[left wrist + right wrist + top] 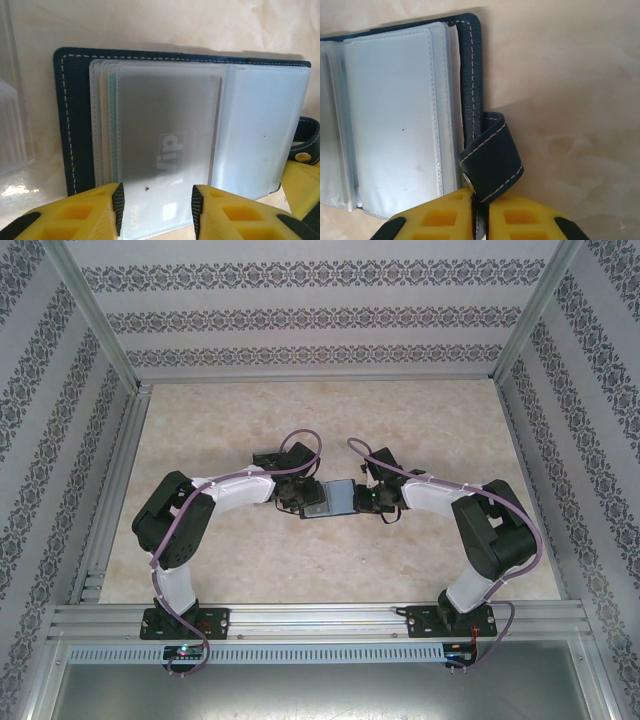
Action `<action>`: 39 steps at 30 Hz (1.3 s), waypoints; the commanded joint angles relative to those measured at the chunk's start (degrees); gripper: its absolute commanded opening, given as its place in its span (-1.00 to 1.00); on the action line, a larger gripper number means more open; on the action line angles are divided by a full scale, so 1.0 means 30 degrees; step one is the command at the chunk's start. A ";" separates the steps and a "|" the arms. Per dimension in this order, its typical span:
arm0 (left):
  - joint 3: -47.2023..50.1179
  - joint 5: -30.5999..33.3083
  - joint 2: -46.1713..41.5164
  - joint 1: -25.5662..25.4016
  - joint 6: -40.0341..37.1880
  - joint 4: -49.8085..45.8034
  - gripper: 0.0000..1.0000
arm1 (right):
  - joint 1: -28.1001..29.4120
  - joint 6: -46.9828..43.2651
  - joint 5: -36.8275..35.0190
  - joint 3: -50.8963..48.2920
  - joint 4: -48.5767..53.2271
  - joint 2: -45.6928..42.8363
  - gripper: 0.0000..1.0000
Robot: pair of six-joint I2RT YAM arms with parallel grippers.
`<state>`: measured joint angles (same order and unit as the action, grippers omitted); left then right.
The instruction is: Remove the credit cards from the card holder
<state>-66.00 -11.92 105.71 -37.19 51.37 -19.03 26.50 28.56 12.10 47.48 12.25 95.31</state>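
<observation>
Dead centre of the bench [200, 430], between the two arms, the card holder [333, 498] lies opened flat. The bench top is a pale beige marbled surface. It's boxed in by an aluminium frame [320, 618] and walls [320, 320] papered in grey ornamental stripes.

The only writing I can find is in the left wrist view. The top frosted sleeve has a grey card reading "Vip" sideways, with what looks like "LOGO" near its edge. The credit cards [167, 130] are all tucked in their sleeves, and teal and tan edges peek out from the stack behind the top one.

The left fingers [95, 210] stand apart at the near edge of that top sleeve, gripping nothing that I can see. In the right wrist view, the right fingers [445, 217] are pinched closed on the holder's closure tab [492, 157], which curls up off the bench. That side shows blank sleeves and white stitching on the navy cover. The overhead is too small for any of this.
</observation>
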 commanded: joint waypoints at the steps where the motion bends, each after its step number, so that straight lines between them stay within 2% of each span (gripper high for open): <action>1: -0.0296 0.0692 -0.0028 -0.0289 -0.0197 -0.0777 -0.16 | 0.0277 0.0222 0.0186 -0.0334 0.0077 0.0588 -0.68; 13: -0.0772 -0.0372 0.1055 -0.0289 -0.0303 -0.0678 -0.18 | 0.0482 0.0282 0.0274 -0.0184 -0.0008 0.0838 -0.68; 22: -0.0523 -0.1502 0.0343 -0.0289 -0.0642 0.1192 -0.14 | 0.0541 0.0370 0.0362 -0.0125 -0.0096 0.1036 -0.68; 24: -0.0547 -0.1618 0.0180 -0.0289 -0.0730 0.1456 -0.06 | 0.0565 0.0355 0.0366 -0.0096 -0.0084 0.1071 -0.68; 27: -0.0661 -0.1898 0.0122 -0.0291 -0.0893 0.1684 0.21 | 0.0570 0.0401 0.0377 -0.0076 -0.0121 0.1123 -0.68; 34: -0.1144 -0.2332 0.0222 -0.0486 -0.1227 0.1810 0.64 | 0.0589 0.0429 0.0391 -0.0125 -0.0156 0.1190 -0.68; 39: -0.1620 -0.2326 0.0403 -0.0697 -0.1570 0.1557 0.76 | 0.0598 0.0432 0.0390 -0.0154 -0.0165 0.1162 -0.67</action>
<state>-68.99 -18.13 107.31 -38.09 48.16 -15.40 26.87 28.84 12.08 47.62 11.70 95.85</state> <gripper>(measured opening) 0.877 0.163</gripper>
